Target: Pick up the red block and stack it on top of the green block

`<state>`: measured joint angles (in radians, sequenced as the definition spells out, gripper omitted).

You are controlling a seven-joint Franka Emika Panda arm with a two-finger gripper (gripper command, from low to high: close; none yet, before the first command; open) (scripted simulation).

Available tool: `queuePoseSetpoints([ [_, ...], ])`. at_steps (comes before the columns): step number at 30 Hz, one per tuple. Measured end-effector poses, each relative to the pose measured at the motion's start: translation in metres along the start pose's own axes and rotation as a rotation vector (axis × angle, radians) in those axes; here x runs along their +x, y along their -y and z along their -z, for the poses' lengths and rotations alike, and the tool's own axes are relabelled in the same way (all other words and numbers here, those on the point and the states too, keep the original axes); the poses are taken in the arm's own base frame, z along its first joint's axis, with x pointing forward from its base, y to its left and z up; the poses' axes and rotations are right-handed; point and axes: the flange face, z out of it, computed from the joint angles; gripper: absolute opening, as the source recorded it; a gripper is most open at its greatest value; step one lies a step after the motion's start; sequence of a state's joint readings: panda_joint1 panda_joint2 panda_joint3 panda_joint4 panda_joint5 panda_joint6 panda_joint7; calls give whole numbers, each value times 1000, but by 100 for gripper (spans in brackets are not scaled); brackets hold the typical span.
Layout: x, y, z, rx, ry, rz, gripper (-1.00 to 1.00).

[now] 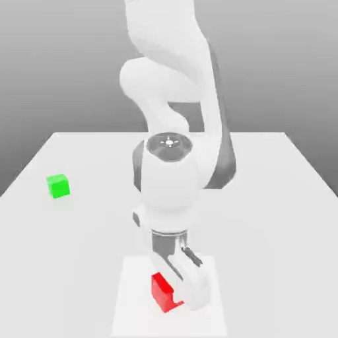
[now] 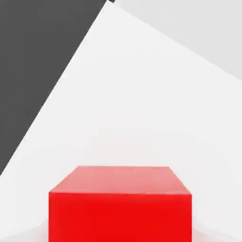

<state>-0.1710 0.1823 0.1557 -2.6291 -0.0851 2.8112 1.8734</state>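
Arm: white [image 1: 170,178], bent down over the near part of the surface [image 1: 277,198].
Hand: [image 1: 173,290] low at the near edge, its fingers closed against the red block [image 1: 161,291].
Red block: on a brighter white patch [image 1: 132,297].
Green block: [image 1: 58,186] on the exterior view's left, well apart from the hand.

My arm [image 1: 170,178] is plain white with dark grey joints. The red block [image 1: 161,291] is bright, glossy red, unpatterned. The green block [image 1: 58,186] is vivid green. The table [image 1: 277,218] is pale grey-white.
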Motion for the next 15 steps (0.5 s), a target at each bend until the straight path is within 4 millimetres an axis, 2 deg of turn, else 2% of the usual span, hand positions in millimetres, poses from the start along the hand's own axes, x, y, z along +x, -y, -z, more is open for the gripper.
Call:
queuePoseSetpoints([
  [1,0,-1,11,0,-1,0,-100],
  [2,12,0,18,0,-6,-12,-100],
  [3,35,1,23,1,-15,-39,-100],
  [5,105,-1,31,2,-34,-138,-100],
  [7,166,-13,37,-1,-51,-217,-100],
  [9,222,-34,42,-5,-64,-293,-100],
  [11,268,-61,47,-11,-72,-356,-100],
  [15,337,-123,56,-20,-73,-456,-100],
])
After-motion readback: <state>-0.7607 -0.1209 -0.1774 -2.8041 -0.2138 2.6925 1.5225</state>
